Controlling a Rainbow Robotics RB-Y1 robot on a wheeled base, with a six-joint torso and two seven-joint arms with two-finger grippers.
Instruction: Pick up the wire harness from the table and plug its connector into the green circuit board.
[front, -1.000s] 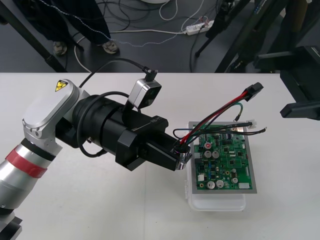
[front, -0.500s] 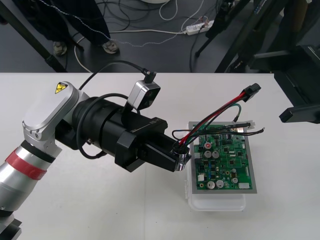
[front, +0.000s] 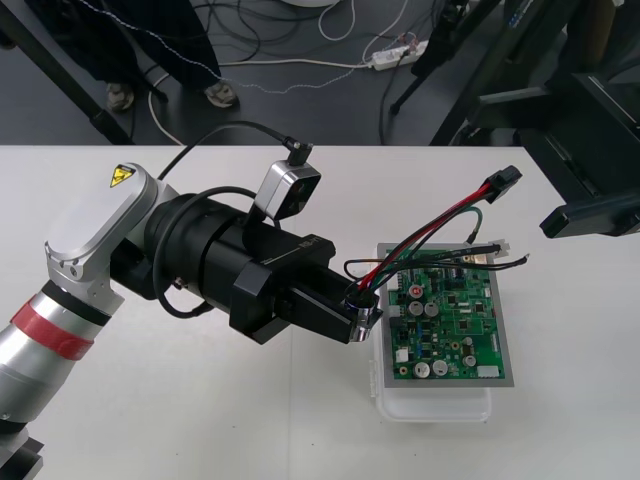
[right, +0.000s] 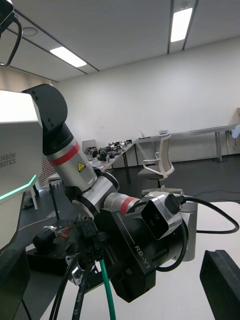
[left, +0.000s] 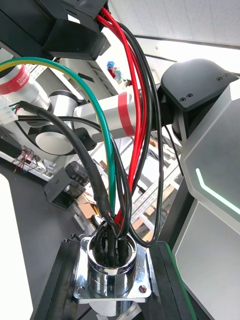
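Harness (front: 440, 222) arches over the green circuit board (front: 445, 325), its rigid metal socket (left: 111, 280) pinched in the left claw (front: 365, 312). The limp wires (left: 131, 125) probably need gripping near the black plug (front: 505, 183). The right claw (front: 585, 217) waits spread nearby.

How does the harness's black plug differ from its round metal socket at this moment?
The socket is round, shiny metal with a flange; the plug is a small black block. The socket is clamped in the left gripper at the green circuit board's left edge; no gripper holds the plug, which stands out on the wires beyond the board's far right corner. Both end the same wires, and neither is in the board.
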